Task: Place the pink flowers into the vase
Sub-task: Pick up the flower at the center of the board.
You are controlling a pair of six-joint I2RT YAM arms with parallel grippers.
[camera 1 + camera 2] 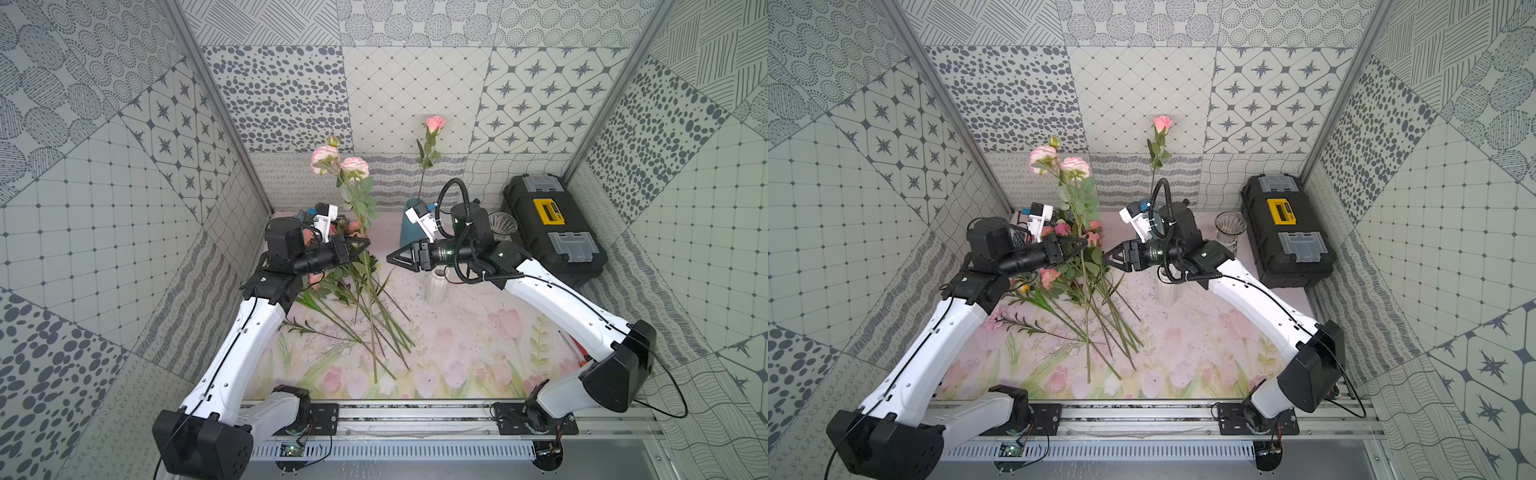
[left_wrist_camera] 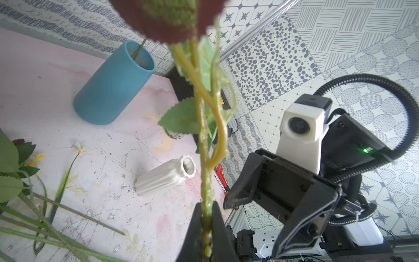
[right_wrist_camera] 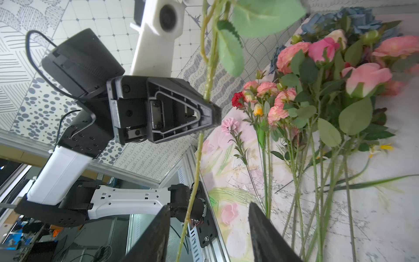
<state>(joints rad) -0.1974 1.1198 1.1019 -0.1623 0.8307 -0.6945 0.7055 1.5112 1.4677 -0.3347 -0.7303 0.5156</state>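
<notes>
Plainly, the left jaws clamp the stem of the pink flowers (image 1: 355, 166), upright over the surface (image 1: 457, 332). The right jaws, at 3 o'clock, gape half open just short of it. The blue vase (image 1: 409, 235), at 2 o'clock, holds one pink rose (image 1: 435, 122).

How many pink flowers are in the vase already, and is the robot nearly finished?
One pink rose already stands in the blue vase. The left gripper is shut on the stem of a second pink spray, held upright, with the open right gripper close by that stem. Not nearly finished: several more pink blooms lie in the pile, not yet picked up.
</notes>
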